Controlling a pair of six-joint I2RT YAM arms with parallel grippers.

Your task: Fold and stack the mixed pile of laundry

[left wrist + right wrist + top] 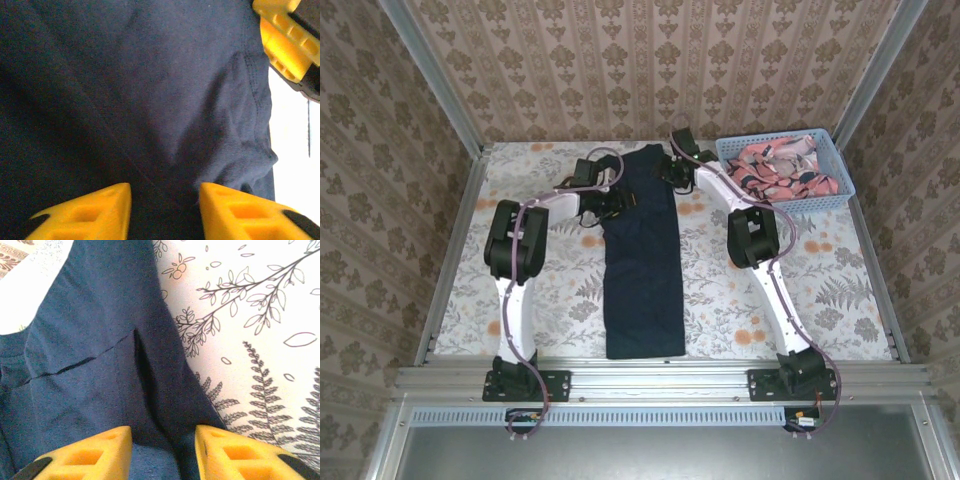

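Observation:
The dark navy T-shirt (642, 260) lies folded into a long narrow strip down the middle of the table. Both grippers are at its far end. My left gripper (618, 200) (165, 200) is opening over the shirt's cloth (150, 100), which puckers toward its jaws. My right gripper (670, 172) (163, 440) is opening over a raised fold of the shirt (100, 365) near its right edge. One yellow finger (285, 40) of the right gripper shows in the left wrist view's top right corner. The pink patterned garment (780, 168) lies crumpled in the basket.
The light blue lattice basket (840, 195) stands at the far right corner of the table. A floral tablecloth (770, 290) covers the table on both sides of the shirt. Patterned walls close in the back and the sides.

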